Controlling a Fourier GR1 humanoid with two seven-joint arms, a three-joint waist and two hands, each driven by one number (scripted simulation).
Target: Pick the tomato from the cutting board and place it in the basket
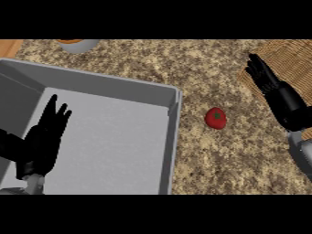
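Speckled counter (206,68) | tomato (216,118) lies bare | basket (300,59) cut off | left hand (40,141), right hand (277,93) fingers straight, empty

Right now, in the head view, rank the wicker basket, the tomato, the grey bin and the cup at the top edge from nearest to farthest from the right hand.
1. Wicker basket: directly under the right hand, at the view's right.
2. Tomato: on the counter, left of that hand.
3. Grey bin: further left; its near wall lies beyond the tomato.
4. Cup: top left edge, farthest.
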